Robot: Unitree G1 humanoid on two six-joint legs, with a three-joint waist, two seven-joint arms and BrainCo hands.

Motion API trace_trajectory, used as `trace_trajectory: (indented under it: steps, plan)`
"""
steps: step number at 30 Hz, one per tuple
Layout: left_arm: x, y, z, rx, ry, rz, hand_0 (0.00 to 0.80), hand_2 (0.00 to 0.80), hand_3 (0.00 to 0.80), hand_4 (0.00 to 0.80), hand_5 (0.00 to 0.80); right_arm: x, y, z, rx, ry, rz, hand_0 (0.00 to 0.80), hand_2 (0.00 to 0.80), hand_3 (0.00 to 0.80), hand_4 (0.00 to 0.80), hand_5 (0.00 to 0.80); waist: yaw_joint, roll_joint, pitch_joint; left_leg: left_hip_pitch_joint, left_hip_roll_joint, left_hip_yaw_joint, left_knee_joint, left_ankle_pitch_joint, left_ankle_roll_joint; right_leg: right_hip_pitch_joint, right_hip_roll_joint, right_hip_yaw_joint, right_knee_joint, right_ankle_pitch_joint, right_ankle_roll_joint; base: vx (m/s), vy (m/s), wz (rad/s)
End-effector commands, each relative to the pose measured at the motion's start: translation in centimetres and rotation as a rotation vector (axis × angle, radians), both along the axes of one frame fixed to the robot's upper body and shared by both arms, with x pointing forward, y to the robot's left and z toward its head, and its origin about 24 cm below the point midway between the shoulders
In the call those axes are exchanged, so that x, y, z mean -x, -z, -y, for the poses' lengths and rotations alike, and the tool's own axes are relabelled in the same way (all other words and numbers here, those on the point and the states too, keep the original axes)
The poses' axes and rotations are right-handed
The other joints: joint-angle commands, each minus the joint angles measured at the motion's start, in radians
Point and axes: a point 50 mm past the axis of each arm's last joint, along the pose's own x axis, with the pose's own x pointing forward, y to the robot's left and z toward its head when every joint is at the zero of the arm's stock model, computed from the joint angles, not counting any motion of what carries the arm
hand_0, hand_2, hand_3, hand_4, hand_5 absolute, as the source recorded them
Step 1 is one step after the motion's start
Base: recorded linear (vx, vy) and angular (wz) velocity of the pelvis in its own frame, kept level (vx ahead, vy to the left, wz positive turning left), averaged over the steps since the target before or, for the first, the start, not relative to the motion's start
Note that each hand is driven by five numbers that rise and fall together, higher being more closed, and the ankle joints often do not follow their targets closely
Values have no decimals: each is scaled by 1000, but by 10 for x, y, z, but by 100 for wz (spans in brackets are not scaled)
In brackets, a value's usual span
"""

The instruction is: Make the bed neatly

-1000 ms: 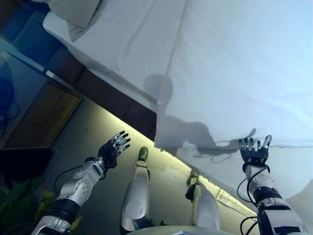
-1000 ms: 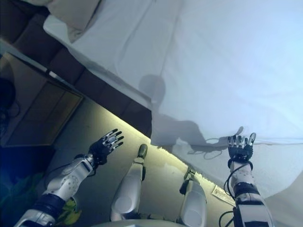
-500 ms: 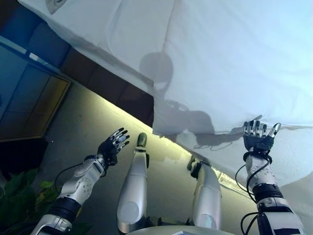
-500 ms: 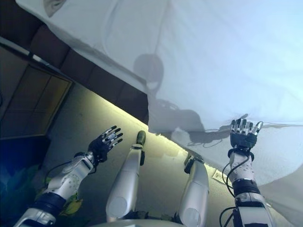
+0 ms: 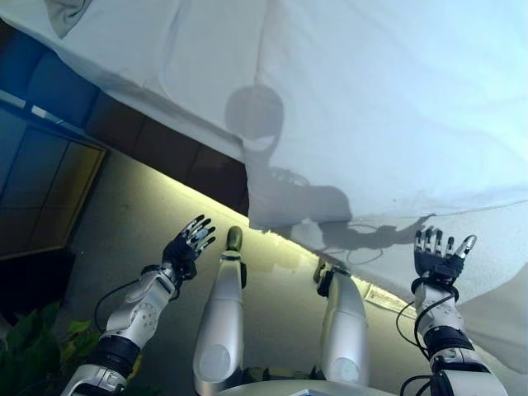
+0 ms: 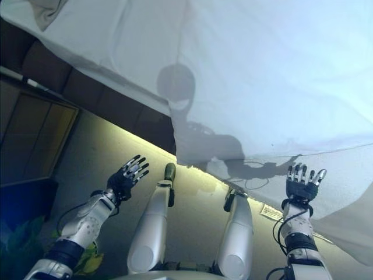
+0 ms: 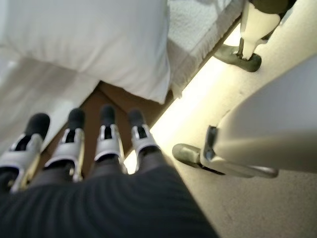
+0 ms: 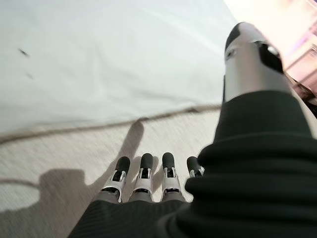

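Observation:
A white duvet (image 5: 388, 99) covers the bed and its edge hangs over the near side, over a white sheet (image 5: 495, 247). A pillow corner (image 5: 70, 12) shows at the far left. My left hand (image 5: 188, 247) is open, held over the floor beside the bed, touching nothing; its straight fingers (image 7: 106, 139) show in the left wrist view. My right hand (image 5: 441, 257) is open, fingers spread, just below the duvet's edge, over the sheet. The right wrist view shows its fingers (image 8: 143, 173) straight above the sheet (image 8: 74, 153) and holding nothing.
The dark brown bed base (image 5: 157, 144) runs along the bed's side with a lit strip on the floor (image 5: 165, 214) below it. A dark cabinet (image 5: 41, 190) stands at the left. A green plant (image 5: 25, 346) is at the lower left.
The camera has tilted, so the bed sits higher in view. My right hand has drawn back from the duvet's edge and is lower now. The left hand has hardly moved.

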Motion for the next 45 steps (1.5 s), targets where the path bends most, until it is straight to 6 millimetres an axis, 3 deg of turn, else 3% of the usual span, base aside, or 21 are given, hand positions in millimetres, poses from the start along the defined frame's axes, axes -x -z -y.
trace_trajectory:
  steps: [1, 8, 22, 38, 45]
  plan:
    - [2, 1, -8, 17, -25, 20, 0, 0, 0, 0, 0, 16, -10, 32, 41, 48, 22, 0, 0, 0, 0, 0, -3, 27, -41, -49, 8, -40, 33, 28, 9, 12, -24, 24, -180, 186, 54, -30, -25, -5]
    - [-4, -4, -2, 6, 10, 40, 0, 0, 0, 0, 0, 3, -27, 51, 13, 61, 65, 0, 0, 0, 0, 0, 19, 54, -26, -102, -4, -41, 46, 34, 18, -51, -39, 12, -153, 186, 49, -34, -29, 5]
    - [-7, -10, -2, -10, 71, 30, 0, 0, 0, 0, 0, -22, -85, 85, 51, 51, 193, 0, 0, 0, 0, 0, 66, 92, -52, -174, -33, -52, 114, -6, 33, -145, -54, 12, -34, 136, 48, 54, -23, 9]
    - [-4, -6, -2, -5, 107, -21, 0, 0, 0, 0, 0, -43, -126, 90, 138, 2, 185, 0, 0, 0, 0, 0, 102, 79, -96, -148, -39, -56, 122, -14, 40, -130, -69, -18, 19, 116, 44, 57, -7, 4]
    - [-5, -6, -5, -24, 110, -28, 0, 0, 0, 0, 0, -49, -123, 82, 126, 0, 165, 0, 0, 0, 0, 0, 109, 59, -114, -126, -36, -59, 115, -16, 40, -109, -69, -29, 23, 111, 46, 31, -18, 6]
